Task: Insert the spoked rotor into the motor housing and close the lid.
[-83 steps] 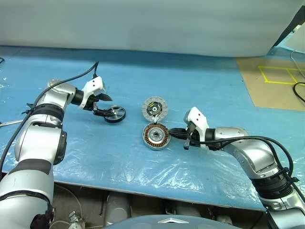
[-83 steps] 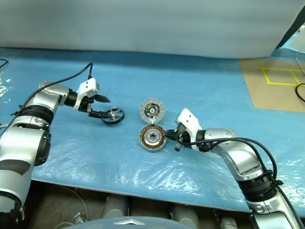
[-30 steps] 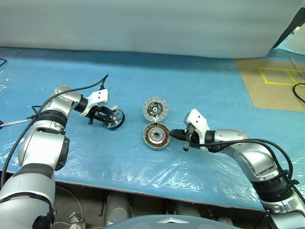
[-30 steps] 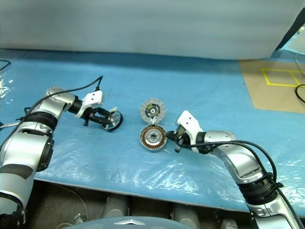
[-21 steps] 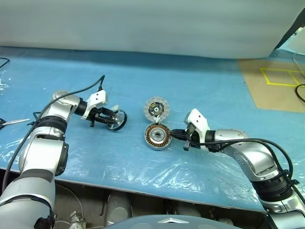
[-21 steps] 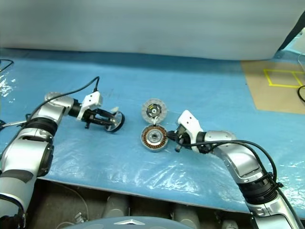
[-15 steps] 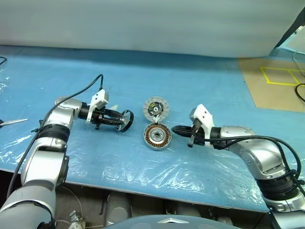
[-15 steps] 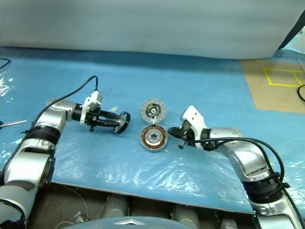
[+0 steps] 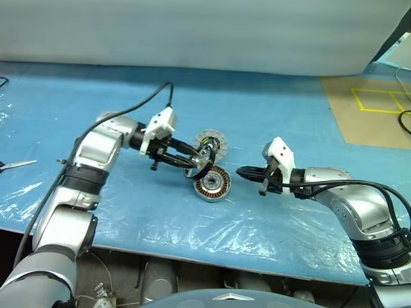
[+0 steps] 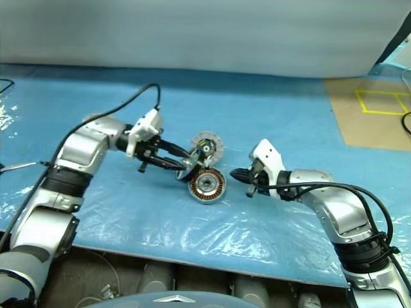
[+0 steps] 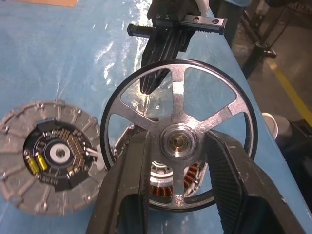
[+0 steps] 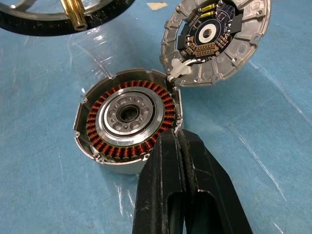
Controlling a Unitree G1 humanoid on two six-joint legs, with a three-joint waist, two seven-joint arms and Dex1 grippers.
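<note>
Left wrist view: left tool (image 11: 179,146) grips the spoked rotor (image 11: 178,141) by its hub, above the motor housing (image 12: 127,119). Right wrist view: right tool (image 12: 181,141) closed, empty, beside the open housing; lid (image 12: 217,39) lies face-up on the counter (image 9: 270,115).

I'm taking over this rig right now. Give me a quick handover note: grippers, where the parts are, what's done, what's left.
Left gripper: shut on the rotor, fingers on its hub, holding it in the air just above the housing, not yet seated.
Right gripper: shut, empty, fingertips by the housing's rim.
Housing: open on the blue sheet, windings up.
Lid: lying beside the housing, segmented face up, joined to it by a small white piece.
Done: rotor picked up and brought over.
Left: lower the rotor into the housing, release, close the lid.
</note>
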